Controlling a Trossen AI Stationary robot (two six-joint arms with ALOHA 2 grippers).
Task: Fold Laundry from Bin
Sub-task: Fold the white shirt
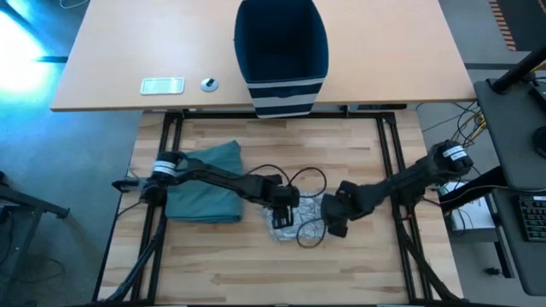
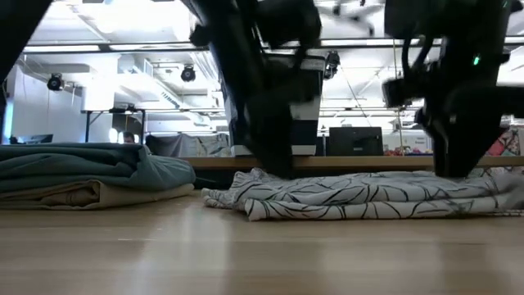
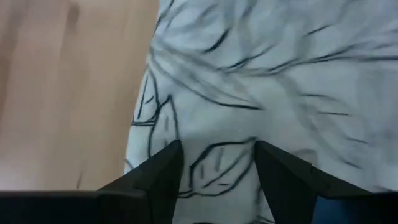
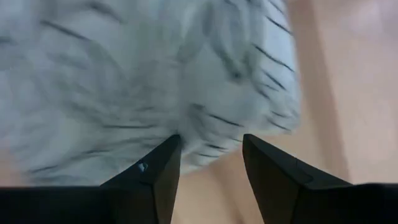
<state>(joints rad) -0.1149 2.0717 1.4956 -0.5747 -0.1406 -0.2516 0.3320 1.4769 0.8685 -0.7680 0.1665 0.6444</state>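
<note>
I count two grippers at work, both low over one pale grey cloth point(image 1: 294, 223) with thin black line markings, which lies flat on the wooden table point(image 1: 256, 273) near its middle. Left gripper point(image 3: 217, 163): my wrist view shows its two dark fingers spread apart with the patterned cloth showing between them, gripping nothing. Right gripper point(image 4: 210, 154): fingers likewise parted, tips at the cloth's edge with bare wood between them, nothing held. From above, the left gripper sits over the cloth's left part and the right gripper just beside its right edge.

Left of the cloth, I see one folded stack: a teal-green garment point(image 1: 206, 181) on top. In the low view a beige layer point(image 2: 90, 195) lies under the teal one. The left arm passes over this stack. Stack and grey cloth are near but apart.

Farther off, beyond the wooden table, one navy bin point(image 1: 281, 53) with white stripes stands on a tan desk point(image 1: 111, 60), opening upward; I cannot see anything inside. On that same desk, well left of the bin: one small white flat device point(image 1: 162, 84) and one small round object point(image 1: 209, 83).
</note>
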